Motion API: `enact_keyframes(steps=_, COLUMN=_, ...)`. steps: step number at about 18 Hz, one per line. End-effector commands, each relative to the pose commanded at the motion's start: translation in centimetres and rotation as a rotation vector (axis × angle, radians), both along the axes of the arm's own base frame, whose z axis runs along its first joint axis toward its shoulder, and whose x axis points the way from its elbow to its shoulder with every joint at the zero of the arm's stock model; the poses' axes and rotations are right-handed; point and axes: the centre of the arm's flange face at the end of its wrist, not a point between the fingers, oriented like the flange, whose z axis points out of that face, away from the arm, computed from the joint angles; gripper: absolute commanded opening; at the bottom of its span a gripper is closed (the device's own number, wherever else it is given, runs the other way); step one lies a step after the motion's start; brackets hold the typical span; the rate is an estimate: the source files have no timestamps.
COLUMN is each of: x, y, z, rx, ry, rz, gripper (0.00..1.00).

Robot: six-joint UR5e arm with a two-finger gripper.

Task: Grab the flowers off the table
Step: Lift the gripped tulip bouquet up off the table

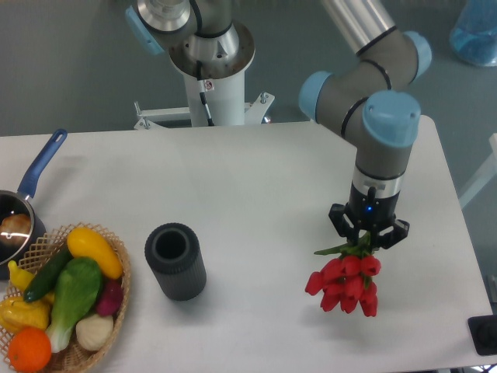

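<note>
The flowers (346,283), a small bunch of red tulips with green leaves, hang buds-down just under my gripper (368,235) at the right of the white table (256,179). My gripper is shut on the stems, which are mostly hidden by its body. Whether the buds still touch the tabletop is unclear; they look slightly raised.
A dark grey cylindrical cup (175,261) stands at centre-left. A wicker basket (116,299) with colourful vegetables sits at the front left corner, with a blue-handled pot (27,202) behind it. The table's right edge runs close to the flowers.
</note>
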Motion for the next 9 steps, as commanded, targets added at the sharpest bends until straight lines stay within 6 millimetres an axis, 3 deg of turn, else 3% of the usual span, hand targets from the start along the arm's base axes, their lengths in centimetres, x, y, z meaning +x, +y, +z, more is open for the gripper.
enact_keyframes(steps=3, x=-0.1, y=-0.5, z=1.6, rx=0.087, ry=-0.021, rz=0.003, gripper=0.33)
enact_keyframes(steps=5, x=0.2, y=-1.6, z=4.5, rx=0.146, ry=-0.009, rz=0.013, gripper=0.33)
enact_keyframes(steps=9, x=-0.1, y=-3.6, z=7.5, rx=0.284, ry=-0.031, rz=0.011, gripper=0.33)
